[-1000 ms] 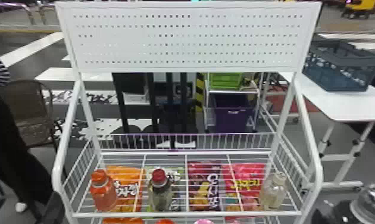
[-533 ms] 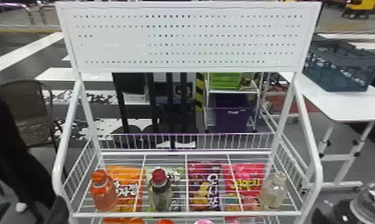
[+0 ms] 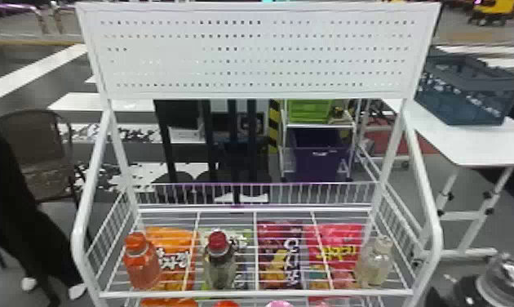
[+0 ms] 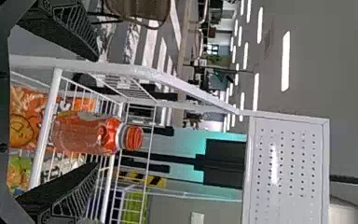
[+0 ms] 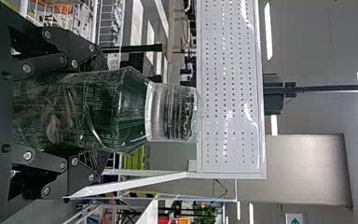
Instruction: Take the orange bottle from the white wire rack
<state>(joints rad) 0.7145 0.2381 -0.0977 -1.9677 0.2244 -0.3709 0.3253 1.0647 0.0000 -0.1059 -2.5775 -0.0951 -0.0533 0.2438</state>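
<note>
Well, in the head view the orange bottle (image 3: 142, 265) stands upright at the front left end of the upper shelf of the white wire rack (image 3: 256, 293). A red-capped bottle (image 3: 219, 265) stands left of the rack's middle, and a pale bottle (image 3: 374, 267) by its right end. Colourful snack bags (image 3: 282, 257) show behind and between them. Right of the rack, a white counter (image 3: 480, 145) carries a blue-grey crate (image 3: 468, 90). The right gripper (image 3: 464, 293) is low beside the rack's right front, with a transparent bottle (image 3: 509, 281).

In the left wrist view, the left gripper (image 4: 97, 111) is at the rack's front left, its jaws wide apart. The orange bottle appears in the gap, unclamped, behind the rack's front rail.

In the right wrist view, the right gripper's jaws are clamped on the transparent bottle, and the rack's perforated panel (image 5: 230, 93) rises beyond its cap.
</note>
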